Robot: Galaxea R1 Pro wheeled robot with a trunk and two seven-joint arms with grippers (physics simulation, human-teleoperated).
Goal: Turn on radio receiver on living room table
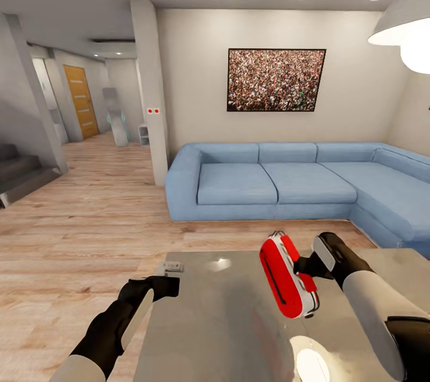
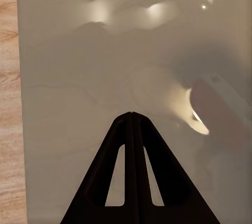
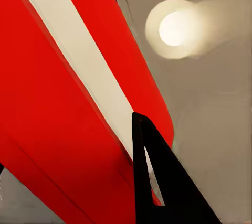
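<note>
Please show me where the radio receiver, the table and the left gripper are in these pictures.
radio receiver (image 1: 285, 277): head view, on its red side face.
table (image 1: 221, 334): head view, on a bare part of the glossy grey top.
left gripper (image 2: 132, 115): left wrist view, at the tips of its dark fingers, which are together.

1 radio (image 1: 288, 277), 1 table (image 1: 227, 334), 1 sofa (image 1: 298, 182), 2 grippers.

Both arms have white cylindrical forearms and glossy black wrists. The left gripper (image 2: 132, 116) ends in black, triangular fingers (image 2: 119, 150) with elongated cut-out slots.
</note>
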